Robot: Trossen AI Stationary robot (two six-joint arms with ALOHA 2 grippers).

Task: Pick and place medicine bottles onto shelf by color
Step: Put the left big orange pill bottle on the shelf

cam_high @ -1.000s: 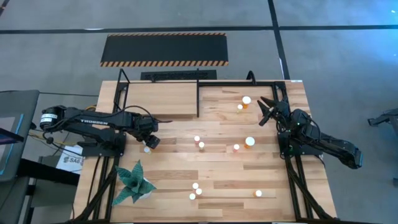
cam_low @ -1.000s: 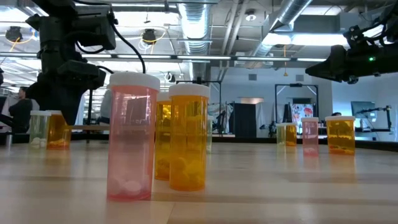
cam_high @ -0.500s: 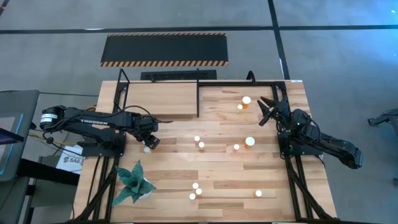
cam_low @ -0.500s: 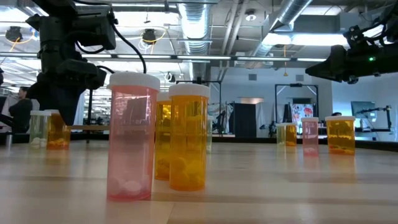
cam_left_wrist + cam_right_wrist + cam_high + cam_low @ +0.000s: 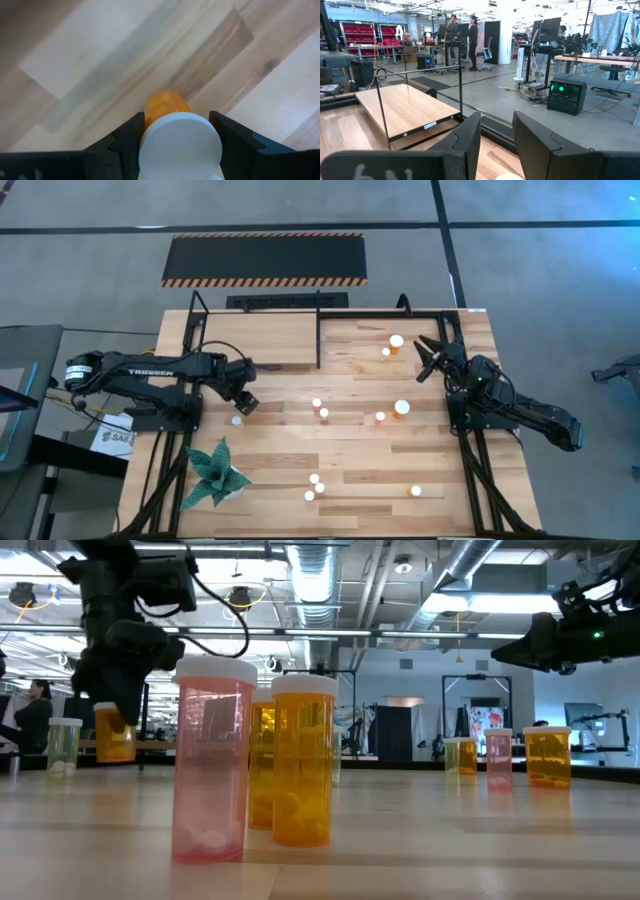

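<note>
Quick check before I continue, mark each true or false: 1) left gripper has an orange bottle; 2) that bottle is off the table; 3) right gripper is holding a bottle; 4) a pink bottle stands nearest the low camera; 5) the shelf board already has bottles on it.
1) True: the left gripper is closed on an orange bottle just below its white cap.
2) True: the low view shows it lifted clear of the table.
3) False: the right gripper is shut and holds nothing.
4) True: the pink bottle is nearest.
5) False: the shelf board is bare.
</note>
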